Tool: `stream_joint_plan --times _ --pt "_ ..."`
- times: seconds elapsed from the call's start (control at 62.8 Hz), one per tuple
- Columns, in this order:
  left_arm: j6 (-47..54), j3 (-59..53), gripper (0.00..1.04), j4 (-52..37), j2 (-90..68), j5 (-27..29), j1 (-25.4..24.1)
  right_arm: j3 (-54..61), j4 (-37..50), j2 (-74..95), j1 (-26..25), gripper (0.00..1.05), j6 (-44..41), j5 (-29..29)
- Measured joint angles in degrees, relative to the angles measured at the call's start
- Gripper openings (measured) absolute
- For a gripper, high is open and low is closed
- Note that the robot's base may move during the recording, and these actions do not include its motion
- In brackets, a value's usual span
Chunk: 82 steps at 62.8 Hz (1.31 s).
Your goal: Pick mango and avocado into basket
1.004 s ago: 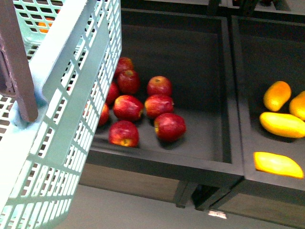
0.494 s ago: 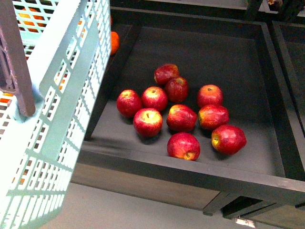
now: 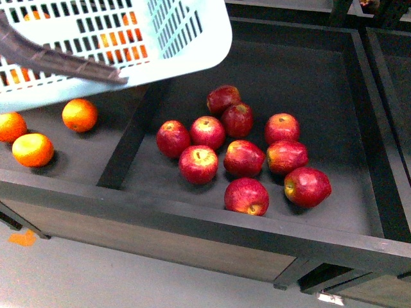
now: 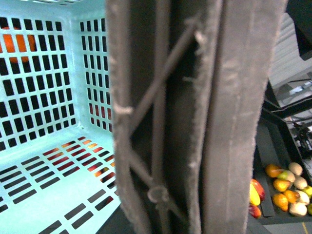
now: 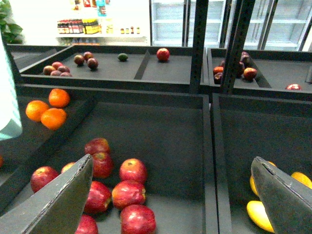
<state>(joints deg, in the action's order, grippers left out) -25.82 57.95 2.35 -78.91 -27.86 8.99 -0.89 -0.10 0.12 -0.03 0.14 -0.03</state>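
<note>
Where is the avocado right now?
In the right wrist view, the avocado lies in the far back bin, between a cluster of dark fruits and a lone red apple.

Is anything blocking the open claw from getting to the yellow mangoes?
Nothing visible does. The right gripper hangs open above the fruit. The mangoes lie uncovered in their bin, just past the low divider wall from the apples, so a move sideways and down looks clear.

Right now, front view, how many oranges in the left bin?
3. One orange beside the divider, two further left. Orange shows through the basket slots; more may be hidden.
</note>
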Motion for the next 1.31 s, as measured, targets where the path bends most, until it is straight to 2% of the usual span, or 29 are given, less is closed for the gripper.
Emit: stream_joint_plan --times 0.127,0.255,0.319,0.526,0.685,0.94,0.956,1.051,1.083,1.179,1.306 --pt "-9.09 8.55 0.16 1.81 -10.40 -5.53 2.78 -0.02 0.00 0.00 0.00 0.96 0.00 0.00" --pt "-14.99 13.75 0.16 6.64 -16.33 -6.69 6.43 -0.02 0.00 -0.02 0.00 0.96 0.00 0.00" --pt "-16.72 16.81 0.16 9.51 -18.40 -6.58 9.92 0.00 0.00 0.00 0.00 0.96 0.00 0.00" --pt "-16.15 20.13 0.16 11.67 -19.50 -4.24 16.85 0.00 0.00 0.00 -0.02 0.96 0.00 0.00" --pt "-14.97 20.13 0.16 13.03 -19.93 -4.81 21.51 -0.02 0.00 0.00 0.00 0.96 0.00 0.00" --pt "-14.29 20.13 0.16 13.03 -19.93 -4.70 21.97 -0.04 -0.09 0.09 0.04 0.96 0.02 0.39" --pt "-14.29 20.13 0.16 13.03 -19.93 -4.63 21.97 -0.22 -0.70 0.48 0.39 0.96 0.92 1.38" --pt "-14.23 20.11 0.16 13.03 -19.93 -4.42 21.88 -5.73 -14.82 9.44 5.20 0.96 12.31 18.27" --pt "-14.27 20.13 0.16 13.03 -19.93 -4.46 21.86 -6.58 -17.35 12.24 5.31 0.96 17.16 20.81" --pt "-14.01 20.13 0.16 13.03 -19.93 -4.55 21.88 -7.13 -17.33 16.79 2.73 0.96 25.20 20.94" --pt "-14.05 20.13 0.16 13.03 -19.93 -4.94 21.90 -9.53 -10.27 23.89 -5.75 0.96 28.55 14.51"
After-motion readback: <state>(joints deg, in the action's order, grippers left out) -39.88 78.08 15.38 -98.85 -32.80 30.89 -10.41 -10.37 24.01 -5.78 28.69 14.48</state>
